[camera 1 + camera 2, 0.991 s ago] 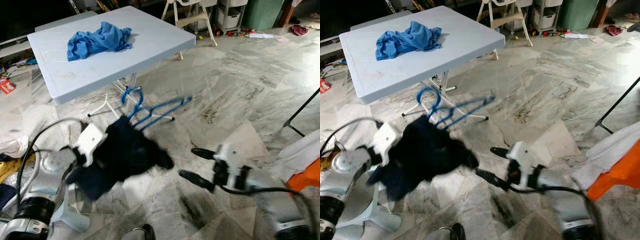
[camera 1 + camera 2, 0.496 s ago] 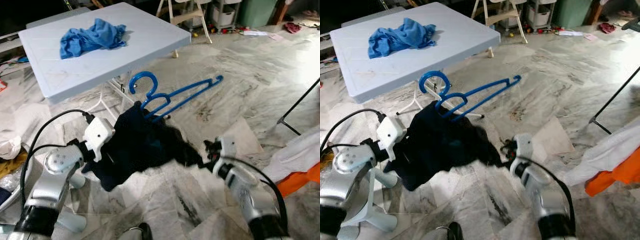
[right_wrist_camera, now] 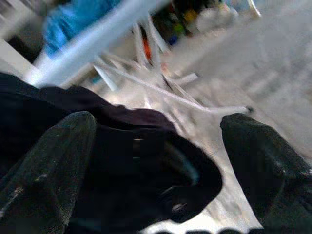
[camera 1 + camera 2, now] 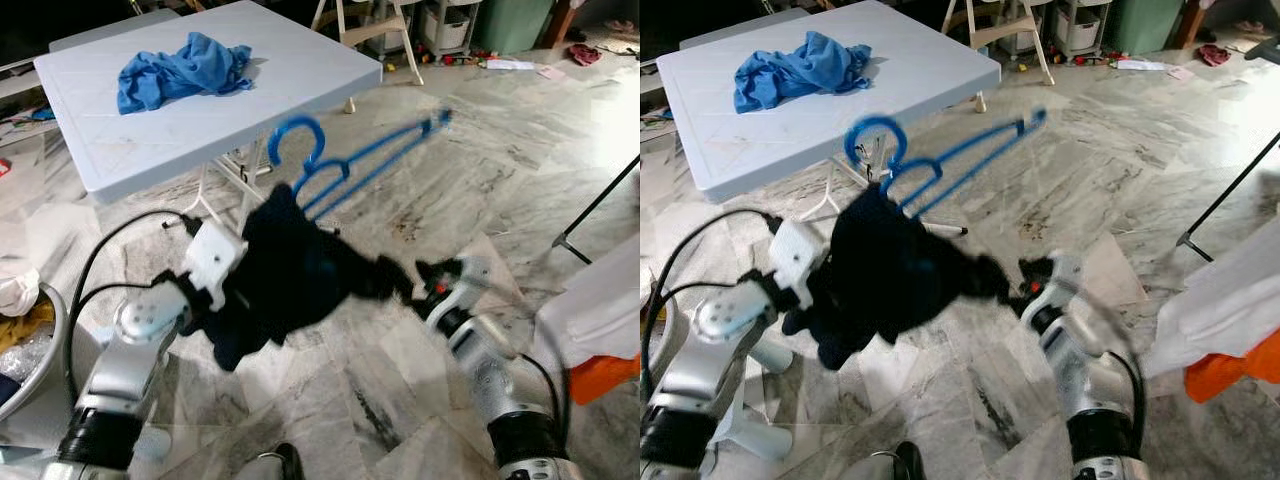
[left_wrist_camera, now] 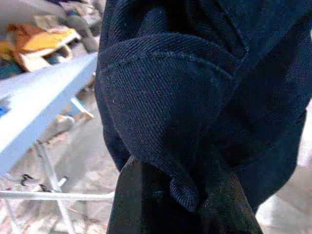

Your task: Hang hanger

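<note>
We note the blue plastic hanger (image 4: 345, 165) has risen since half a second ago, hook nearer the white plastic counter (image 4: 150, 130). One hanger, one dark navy garment (image 4: 290, 275). Left hand (image 5: 183, 192) clamped on the garment; right hand (image 3: 156, 170) spread apart at its hem. One crumpled blue cloth (image 4: 180, 70) on the counter.

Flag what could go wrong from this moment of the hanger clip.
1. The blue hanger sticks out from the dark garment that the left gripper is shut on; it may slide out.
2. The right gripper is open with one end of the garment between its fingers, so a grab could miss or tug the cloth off the hanger.
</note>
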`<state>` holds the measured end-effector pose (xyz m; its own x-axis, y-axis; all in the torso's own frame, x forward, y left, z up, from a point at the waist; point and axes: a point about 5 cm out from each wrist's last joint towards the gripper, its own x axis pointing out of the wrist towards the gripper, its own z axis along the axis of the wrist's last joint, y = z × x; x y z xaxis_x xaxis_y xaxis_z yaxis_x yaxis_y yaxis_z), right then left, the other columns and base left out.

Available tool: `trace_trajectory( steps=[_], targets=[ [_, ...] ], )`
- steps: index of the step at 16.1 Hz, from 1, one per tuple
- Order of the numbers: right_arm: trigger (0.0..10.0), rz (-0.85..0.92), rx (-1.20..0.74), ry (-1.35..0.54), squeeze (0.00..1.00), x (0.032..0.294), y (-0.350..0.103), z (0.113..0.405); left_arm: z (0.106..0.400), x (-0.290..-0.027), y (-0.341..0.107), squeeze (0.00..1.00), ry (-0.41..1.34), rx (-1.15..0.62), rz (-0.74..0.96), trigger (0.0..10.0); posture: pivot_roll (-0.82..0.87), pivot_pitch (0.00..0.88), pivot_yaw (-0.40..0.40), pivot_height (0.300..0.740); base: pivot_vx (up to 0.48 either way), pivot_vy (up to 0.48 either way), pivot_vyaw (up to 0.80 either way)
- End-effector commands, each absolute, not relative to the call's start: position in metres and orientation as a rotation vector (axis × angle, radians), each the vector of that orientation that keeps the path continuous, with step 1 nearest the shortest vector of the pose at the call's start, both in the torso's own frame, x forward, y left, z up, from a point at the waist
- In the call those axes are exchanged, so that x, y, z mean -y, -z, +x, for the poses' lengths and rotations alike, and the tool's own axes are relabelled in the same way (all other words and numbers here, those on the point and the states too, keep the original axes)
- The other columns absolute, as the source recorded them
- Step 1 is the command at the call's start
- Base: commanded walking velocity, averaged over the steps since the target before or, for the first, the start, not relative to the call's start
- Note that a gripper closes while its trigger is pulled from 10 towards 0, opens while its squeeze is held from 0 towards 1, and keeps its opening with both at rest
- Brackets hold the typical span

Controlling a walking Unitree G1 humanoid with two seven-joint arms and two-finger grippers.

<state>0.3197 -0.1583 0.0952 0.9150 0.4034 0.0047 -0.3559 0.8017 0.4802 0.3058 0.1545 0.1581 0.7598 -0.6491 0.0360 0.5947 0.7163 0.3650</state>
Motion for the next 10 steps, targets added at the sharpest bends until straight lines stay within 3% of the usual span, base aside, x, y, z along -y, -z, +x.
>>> trace_trajectory(
  steps=[1, 10],
  targets=[
    [10.0, 0.504, -0.071, -0.461, 0.0, 0.158, -0.1, 0.316, 0.307, -0.155, -0.164, 0.0, 0.671, 0.193, 0.356, 0.0, -0.08, 0.118, 0.075, 0.74, 0.0, 0.0, 0.0],
    [10.0, 0.165, -0.204, -0.44, 0.0, 0.156, -0.074, 0.322, 0.301, -0.14, -0.188, 0.0, 0.742, 0.265, 0.341, 0.0, -0.06, 0.119, 0.077, 0.74, 0.0, 0.0, 0.0]
  ],
)
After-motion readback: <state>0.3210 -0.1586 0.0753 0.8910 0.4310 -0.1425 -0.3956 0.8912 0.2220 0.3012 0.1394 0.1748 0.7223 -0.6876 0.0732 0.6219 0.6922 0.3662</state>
